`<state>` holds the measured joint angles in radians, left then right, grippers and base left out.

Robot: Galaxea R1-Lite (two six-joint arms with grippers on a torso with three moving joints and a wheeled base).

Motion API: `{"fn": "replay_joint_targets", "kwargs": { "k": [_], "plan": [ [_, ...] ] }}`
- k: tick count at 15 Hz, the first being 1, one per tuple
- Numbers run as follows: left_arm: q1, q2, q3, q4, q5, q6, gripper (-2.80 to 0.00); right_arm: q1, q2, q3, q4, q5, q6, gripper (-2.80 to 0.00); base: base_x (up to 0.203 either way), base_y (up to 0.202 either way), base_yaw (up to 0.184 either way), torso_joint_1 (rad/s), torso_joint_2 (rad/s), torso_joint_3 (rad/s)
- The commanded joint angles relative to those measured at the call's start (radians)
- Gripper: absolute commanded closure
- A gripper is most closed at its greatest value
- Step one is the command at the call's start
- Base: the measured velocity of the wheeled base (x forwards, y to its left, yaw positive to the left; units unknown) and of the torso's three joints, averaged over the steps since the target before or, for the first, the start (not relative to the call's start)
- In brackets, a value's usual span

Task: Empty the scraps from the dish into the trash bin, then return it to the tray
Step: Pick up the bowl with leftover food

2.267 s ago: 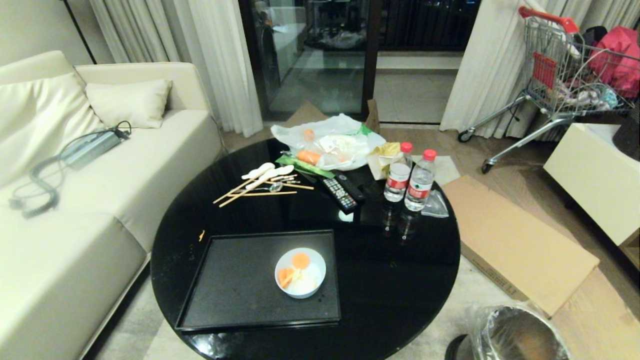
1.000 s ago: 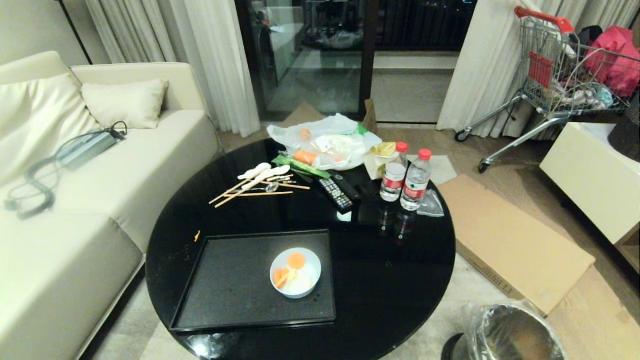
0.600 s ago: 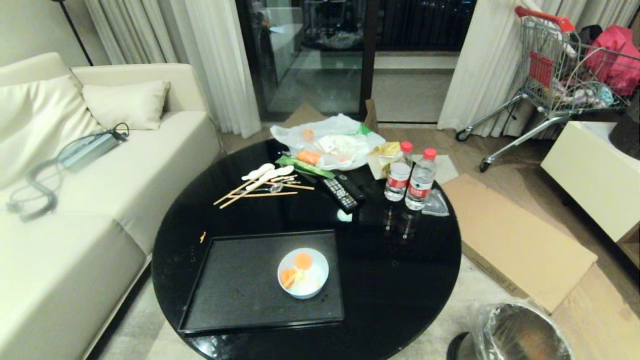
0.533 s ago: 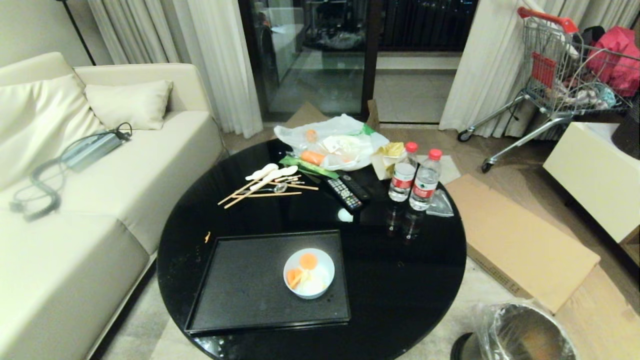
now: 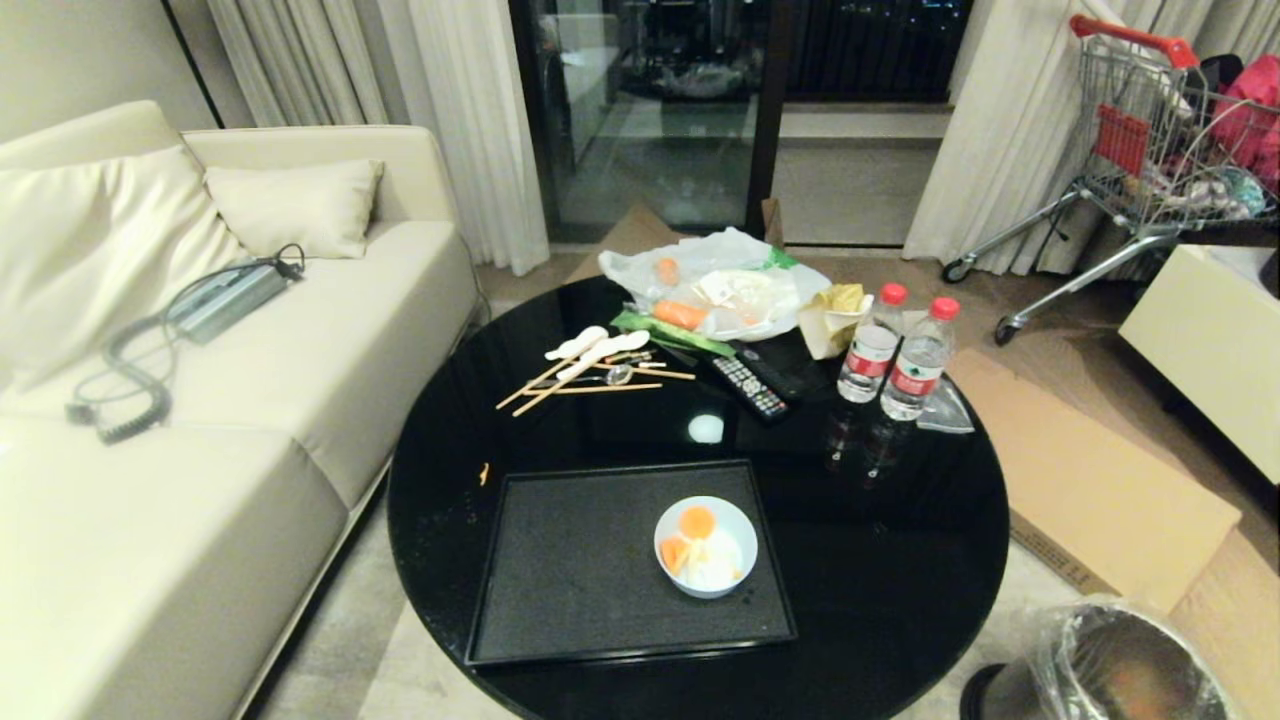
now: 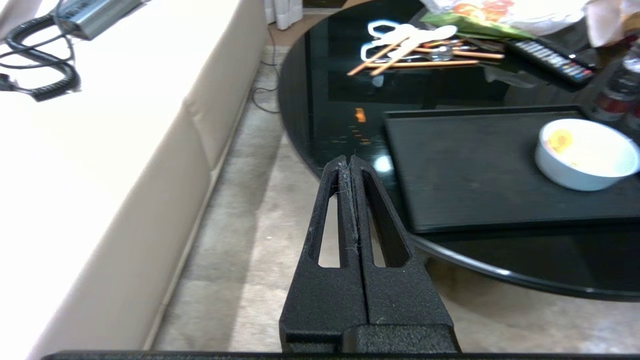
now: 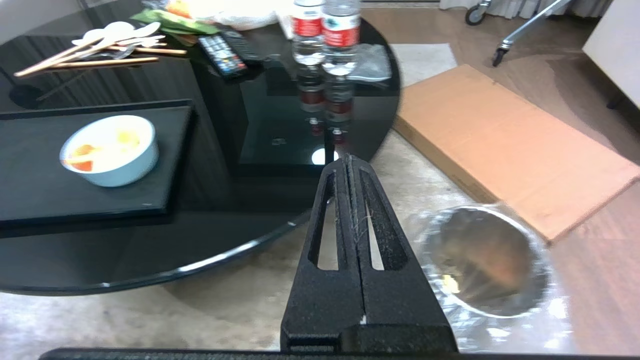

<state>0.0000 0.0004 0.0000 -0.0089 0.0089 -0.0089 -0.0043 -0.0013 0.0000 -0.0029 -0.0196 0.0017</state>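
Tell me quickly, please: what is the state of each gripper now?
Left gripper: closed, holding nothing, off the round black glass table's edge.
Right gripper: closed, holding nothing, near the lined silvery metal trash bin.

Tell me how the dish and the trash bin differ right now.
The dish is a small white bowl; the trash bin is larger, silvery metal with a clear liner. The dish sits on the tray on the table; the bin stands on the floor beside it. The dish holds orange scraps. Both are round and open-topped.

A cream sofa (image 5: 200,400) flanks the round black table (image 5: 900,560); pale curtains (image 5: 470,110) frame dark glass doors (image 5: 660,100).
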Motion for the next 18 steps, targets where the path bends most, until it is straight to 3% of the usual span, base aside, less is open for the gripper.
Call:
{"fn": "replay_joint_targets", "kwargs": {
  "k": [1,4,11,14,18],
  "plan": [
    [0.0,0.0,0.0,0.0,0.0,0.0,0.0,0.0,0.001,0.0,0.0,0.0,0.0,0.0,0.0,0.182,0.002,0.002,0.0,0.002],
    [0.0,0.0,0.0,0.0,0.0,0.0,0.0,0.0,0.001,0.0,0.0,0.001,0.0,0.0,0.0,0.11,0.0,0.004,0.0,0.001],
    [0.0,0.0,0.0,0.0,0.0,0.0,0.0,0.0,0.001,-0.032,-0.011,0.009,-0.005,0.0,0.0,0.0,0.0,0.0,0.0,0.0],
    [0.0,0.0,0.0,0.0,0.0,0.0,0.0,0.0,0.068,-0.138,0.018,0.114,-0.009,0.0,0.0,0.0,0.0,0.0,0.0,0.0],
    [0.0,0.0,0.0,0.0,0.0,0.0,0.0,0.0,0.359,-0.259,0.025,0.24,-0.052,0.0,0.0,0.0,0.0,0.0,0.0,0.0]
  ]
}}
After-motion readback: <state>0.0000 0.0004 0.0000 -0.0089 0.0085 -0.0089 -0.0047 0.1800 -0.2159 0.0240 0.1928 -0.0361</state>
